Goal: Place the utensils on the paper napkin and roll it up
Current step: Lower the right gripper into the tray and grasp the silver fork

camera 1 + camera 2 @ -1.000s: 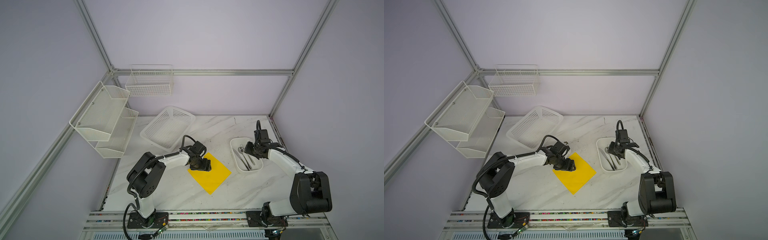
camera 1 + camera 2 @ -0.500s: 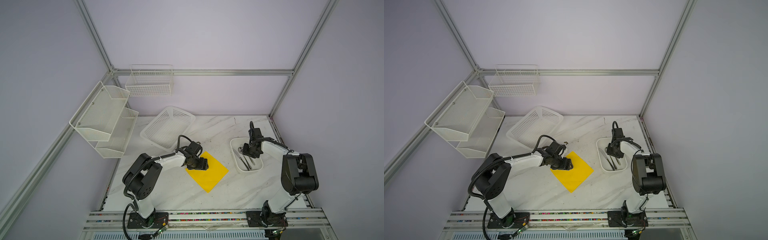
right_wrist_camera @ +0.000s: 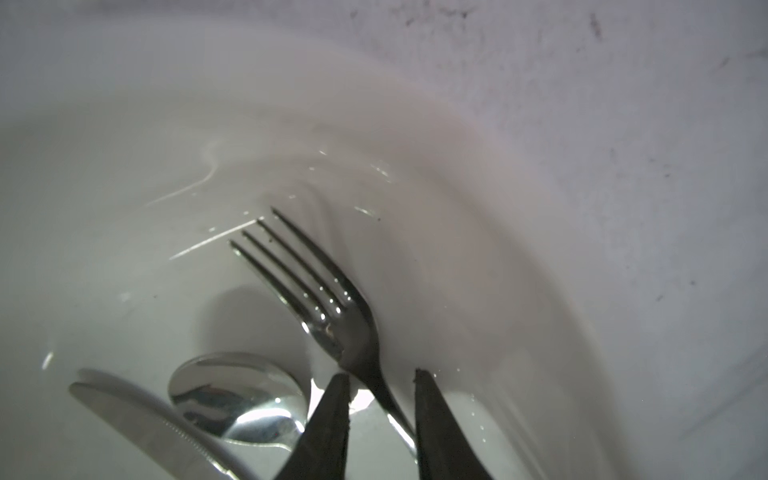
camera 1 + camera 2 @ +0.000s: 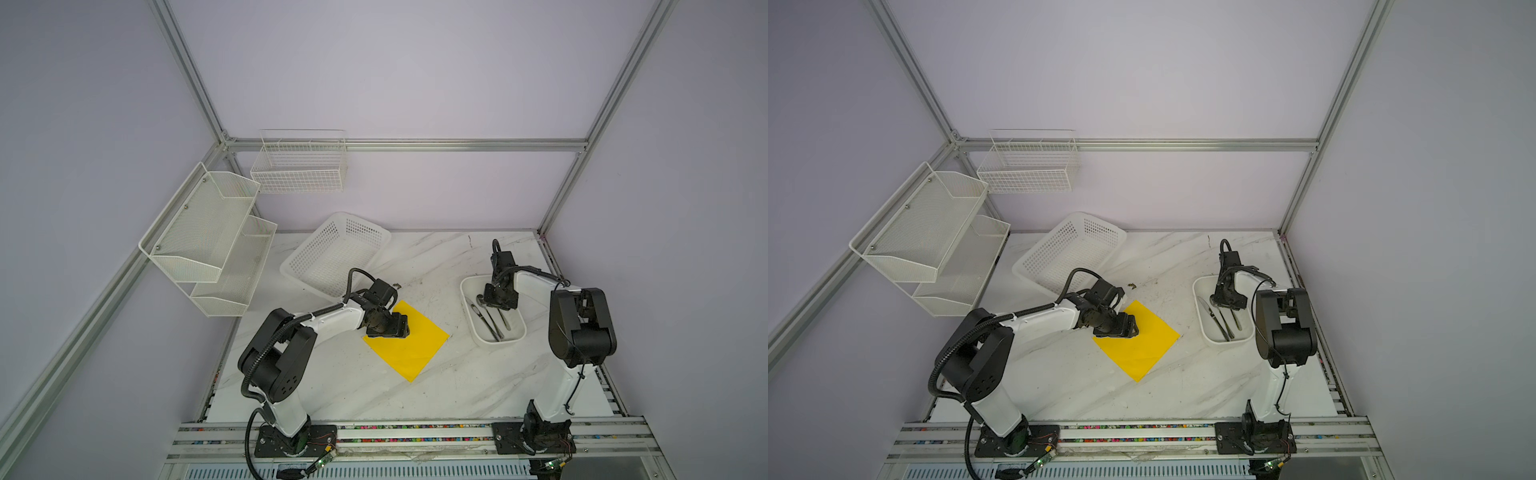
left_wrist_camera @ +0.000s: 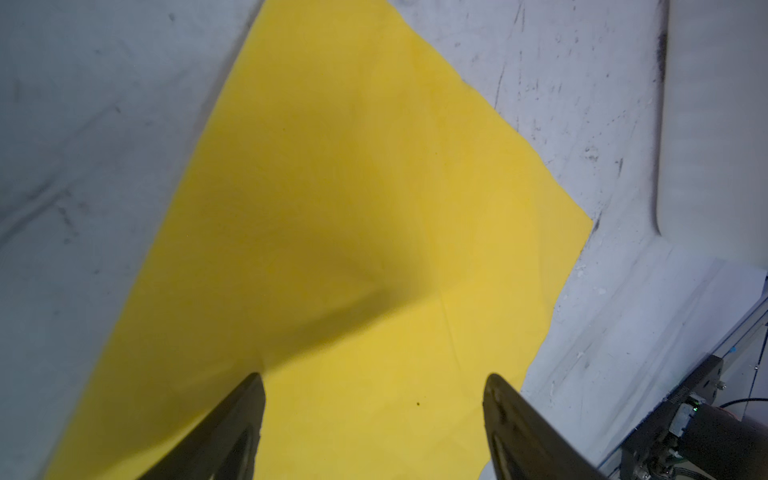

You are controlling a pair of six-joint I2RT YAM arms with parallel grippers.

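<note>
I had the right gripper [image 3: 379,372] down inside the white tray [image 3: 124,187], and here was what mattered. The fork [image 3: 332,316] ran straight away from the pincer, tines pointing off ahead, its slim neck passing back between the two fingers [image 3: 328,424]. So the jaws stood across its long axis, one on each side of the neck. They were narrowed but not clenched: a sliver of bright tray showed between one finger and the metal, so nothing was grasped yet.

The spoon [image 3: 237,395] lay just beside the fork and the knife [image 3: 137,419] beyond the spoon, all three roughly parallel along the tray. My judgement was that closing needed no sideways shift, only care not to catch the spoon's bowl.

The right arm was plainly the nearer one. The left gripper [image 5: 374,386] was well apart, released, its jaws spread wide, low over the yellow paper napkin [image 5: 332,166]. That lay flat on the table [image 4: 415,395] between the arms, with no cutlery on it.
</note>
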